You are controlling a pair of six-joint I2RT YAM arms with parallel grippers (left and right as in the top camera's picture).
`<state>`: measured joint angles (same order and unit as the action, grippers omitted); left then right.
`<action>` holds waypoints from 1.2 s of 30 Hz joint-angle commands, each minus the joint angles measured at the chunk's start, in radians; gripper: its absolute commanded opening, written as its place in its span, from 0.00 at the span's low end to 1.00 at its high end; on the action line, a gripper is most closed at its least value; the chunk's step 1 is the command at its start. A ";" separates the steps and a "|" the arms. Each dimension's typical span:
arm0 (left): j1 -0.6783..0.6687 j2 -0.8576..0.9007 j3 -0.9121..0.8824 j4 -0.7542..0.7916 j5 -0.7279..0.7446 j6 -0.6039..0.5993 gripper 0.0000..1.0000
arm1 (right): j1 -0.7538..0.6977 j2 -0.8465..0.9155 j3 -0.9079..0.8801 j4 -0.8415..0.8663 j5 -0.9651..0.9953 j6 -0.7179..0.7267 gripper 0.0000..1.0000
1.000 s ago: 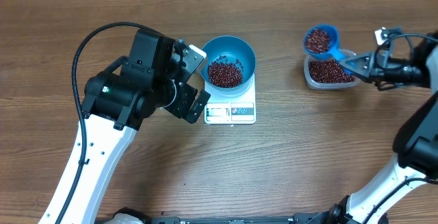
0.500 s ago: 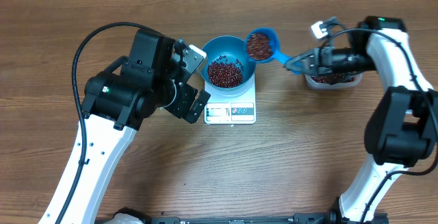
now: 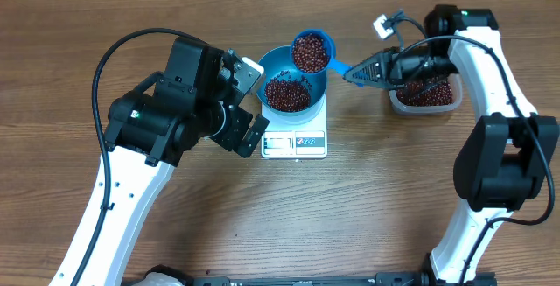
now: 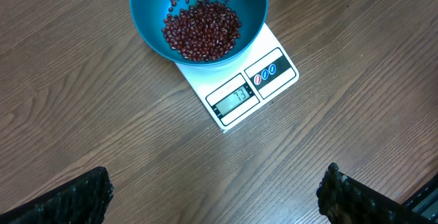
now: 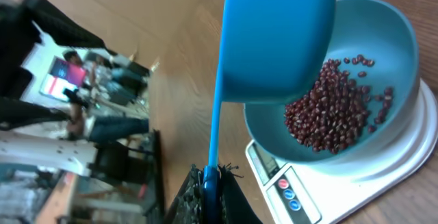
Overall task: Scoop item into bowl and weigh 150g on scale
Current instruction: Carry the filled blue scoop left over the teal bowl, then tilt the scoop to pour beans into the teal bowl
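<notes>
Your right jaws, shut tight on the handle of the small blue plastic scoop (image 3: 310,52), have carried it over the large round blue bowl (image 3: 269,66) of red-brown beans (image 3: 287,94) on the white square scale (image 3: 294,143), toward the left side of the desk (image 3: 394,207); left jaws gape empty alongside.

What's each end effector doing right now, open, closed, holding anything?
Left end effector: open, holding nothing.
Right end effector: closed on the blue scoop by its handle, above the bowl.

Most of scale (image 3: 295,143) beneath bowl (image 3: 273,64)
</notes>
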<state>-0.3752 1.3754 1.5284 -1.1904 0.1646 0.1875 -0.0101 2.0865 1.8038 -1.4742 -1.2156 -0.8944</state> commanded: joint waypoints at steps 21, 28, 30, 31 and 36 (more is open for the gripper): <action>0.002 0.005 0.006 -0.003 0.008 0.015 1.00 | 0.102 -0.023 0.098 0.256 0.232 0.167 0.04; 0.002 0.005 0.006 -0.003 0.008 0.015 1.00 | 0.102 -0.035 0.111 0.242 0.259 0.166 0.04; 0.002 0.005 0.006 -0.003 0.008 0.015 1.00 | 0.102 -0.035 0.111 0.235 0.279 0.166 0.04; 0.002 0.005 0.006 -0.003 0.008 0.015 1.00 | 0.103 -0.035 0.111 0.229 0.297 0.166 0.04; 0.002 0.005 0.006 -0.003 0.008 0.015 1.00 | 0.103 -0.039 0.111 0.209 0.343 0.169 0.04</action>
<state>-0.3752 1.3754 1.5284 -1.1904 0.1646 0.1875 0.0914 2.0861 1.8847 -1.2675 -0.8791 -0.7246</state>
